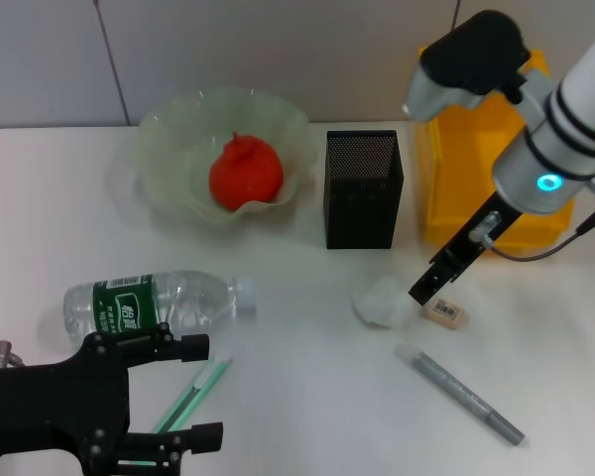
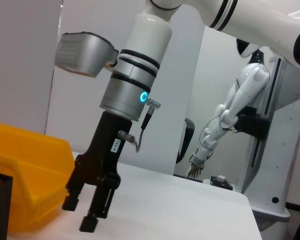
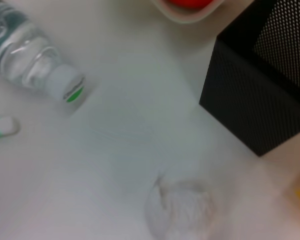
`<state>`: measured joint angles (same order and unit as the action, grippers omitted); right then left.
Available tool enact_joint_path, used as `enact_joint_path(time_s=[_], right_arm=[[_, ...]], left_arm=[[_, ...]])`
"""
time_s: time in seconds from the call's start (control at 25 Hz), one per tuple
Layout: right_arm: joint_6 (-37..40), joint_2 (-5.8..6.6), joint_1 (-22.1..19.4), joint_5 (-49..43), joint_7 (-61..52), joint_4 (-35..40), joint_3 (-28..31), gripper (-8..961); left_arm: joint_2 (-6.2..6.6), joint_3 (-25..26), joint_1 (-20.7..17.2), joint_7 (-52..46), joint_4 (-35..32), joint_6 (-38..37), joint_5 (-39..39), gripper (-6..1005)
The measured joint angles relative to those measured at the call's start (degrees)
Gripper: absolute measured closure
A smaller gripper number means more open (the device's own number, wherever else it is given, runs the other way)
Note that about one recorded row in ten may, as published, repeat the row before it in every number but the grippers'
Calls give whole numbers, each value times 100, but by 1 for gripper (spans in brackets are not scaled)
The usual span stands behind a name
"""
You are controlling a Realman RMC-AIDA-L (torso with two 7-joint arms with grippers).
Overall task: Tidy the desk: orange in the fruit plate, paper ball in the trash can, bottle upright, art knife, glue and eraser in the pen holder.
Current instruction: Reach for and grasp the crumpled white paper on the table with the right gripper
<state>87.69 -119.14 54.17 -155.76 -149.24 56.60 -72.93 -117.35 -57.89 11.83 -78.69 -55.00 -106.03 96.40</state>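
The orange (image 1: 246, 173) is already sitting in the fruit plate (image 1: 169, 134), so that part looks done. The rest is waiting. The bottle (image 1: 149, 302) is lying on its side on the worktop (image 1: 307, 397). The paper ball (image 1: 382, 300), eraser (image 1: 443, 312), grey pen-like tool (image 1: 464, 396) and green stick (image 1: 191, 395) are lying loose, none in the pen holder (image 1: 363, 187) or yellow bin (image 1: 476, 188). The right end effector (image 1: 423, 290) is hanging with its jaws apart, empty, just beside the paper ball. The left end effector (image 1: 200, 392) is waiting wide and empty near the bottle.
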Motion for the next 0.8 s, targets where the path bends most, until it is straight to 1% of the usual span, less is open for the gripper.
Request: enact_joint_path(time_s=[0.12, 0.2, 0.48, 0.76, 0.8], right_arm=[[-315, -30, 16, 49, -93, -186, -215, 178], [-448, -42, 31, 195, -106, -330, -322, 178], [-832, -47, -62, 569, -82, -516, -559, 177], [-1461, -52, -107, 854, -18, -870, -914, 177], [-1510, -53, -113, 929, 2, -896, -972, 177]], left_arm=[[1, 0, -3, 1, 29, 15, 38, 140], [1, 2, 33, 65, 194, 49, 46, 140], [11, 40, 61, 158, 356, 126, 46, 140], [11, 41, 84, 181, 452, 183, 45, 140], [17, 41, 113, 214, 592, 199, 43, 139]])
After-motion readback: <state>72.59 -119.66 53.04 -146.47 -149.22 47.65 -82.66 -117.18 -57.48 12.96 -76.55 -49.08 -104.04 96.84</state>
